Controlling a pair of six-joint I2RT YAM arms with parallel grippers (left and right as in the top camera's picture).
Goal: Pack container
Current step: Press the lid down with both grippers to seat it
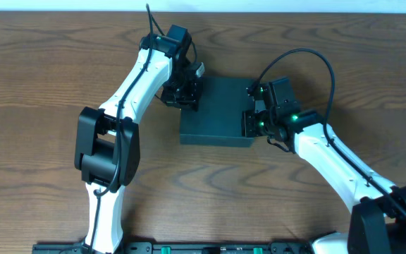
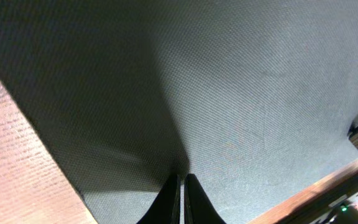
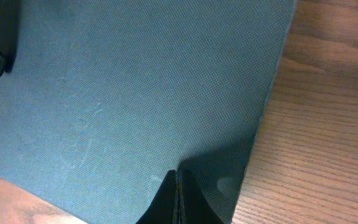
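The matte dark teal-grey container (image 1: 217,109) lies closed in the middle of the wooden table, its flat lid filling the left wrist view (image 2: 229,93) and most of the right wrist view (image 3: 135,81). My left gripper (image 1: 187,95) is shut and empty, its tips (image 2: 183,182) resting on or just over the lid near the container's left edge. My right gripper (image 1: 254,121) is shut and empty, its tips (image 3: 177,177) over the lid near its right edge. What is inside the container is hidden.
Bare wood-grain table (image 1: 48,70) surrounds the container on all sides. The right arm's cable (image 1: 309,56) loops above the container's right side. The arm bases stand at the table's near edge.
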